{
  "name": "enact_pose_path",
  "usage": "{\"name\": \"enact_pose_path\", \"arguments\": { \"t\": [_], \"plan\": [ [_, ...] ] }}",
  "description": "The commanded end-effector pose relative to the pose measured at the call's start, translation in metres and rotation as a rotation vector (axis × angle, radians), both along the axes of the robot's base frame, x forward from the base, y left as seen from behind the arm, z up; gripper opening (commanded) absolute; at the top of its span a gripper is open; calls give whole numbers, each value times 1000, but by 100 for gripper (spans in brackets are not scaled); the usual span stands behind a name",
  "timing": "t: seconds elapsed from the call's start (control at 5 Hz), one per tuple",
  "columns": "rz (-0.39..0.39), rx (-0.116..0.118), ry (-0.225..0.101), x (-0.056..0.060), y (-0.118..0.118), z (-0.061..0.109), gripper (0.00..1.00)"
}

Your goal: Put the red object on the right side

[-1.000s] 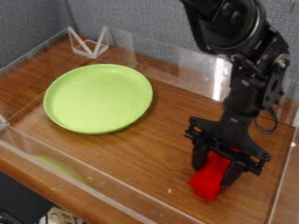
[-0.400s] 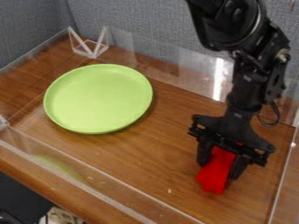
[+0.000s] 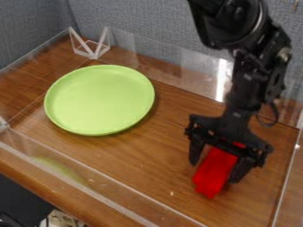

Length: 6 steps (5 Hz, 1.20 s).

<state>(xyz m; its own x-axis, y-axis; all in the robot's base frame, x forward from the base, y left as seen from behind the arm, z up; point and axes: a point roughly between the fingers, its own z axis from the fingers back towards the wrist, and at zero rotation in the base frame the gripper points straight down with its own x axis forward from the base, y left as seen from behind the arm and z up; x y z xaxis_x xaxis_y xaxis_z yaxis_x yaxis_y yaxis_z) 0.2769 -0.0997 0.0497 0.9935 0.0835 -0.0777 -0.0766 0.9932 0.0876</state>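
Note:
The red object (image 3: 213, 173) is a bright red bar lying on the wooden table (image 3: 142, 146) at the right, near the front edge. My gripper (image 3: 222, 157) hangs straight over its far end, black fingers spread to either side of the bar with a gap showing, so it stands open. The bar's near end pokes out toward the front below the fingers. The black arm (image 3: 243, 53) rises from the gripper to the upper right.
A round lime-green plate (image 3: 99, 97) lies at the left middle of the table. A clear acrylic piece (image 3: 90, 42) sits in the back left corner. Clear acrylic walls (image 3: 71, 173) ring the table on all sides.
The fingers have spread apart from the red bar, which now rests on the table. The gripper shifted slightly left over the last second.

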Motion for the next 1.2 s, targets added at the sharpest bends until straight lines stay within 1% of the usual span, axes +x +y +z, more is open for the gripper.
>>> {"name": "enact_pose_path", "arguments": {
  "t": [0.0,0.2,0.4,0.6,0.8,1.0],
  "plan": [
    [27,-35,-128,15,-4,56,100],
    [49,-55,-200,21,-5,98,100],
    [44,-102,-212,10,-10,114,100],
    [24,-121,-197,-13,-14,120,100],
    [12,-130,-142,-31,-16,113,100],
    [-19,-140,-142,-39,-18,108,100]
  ]
}}
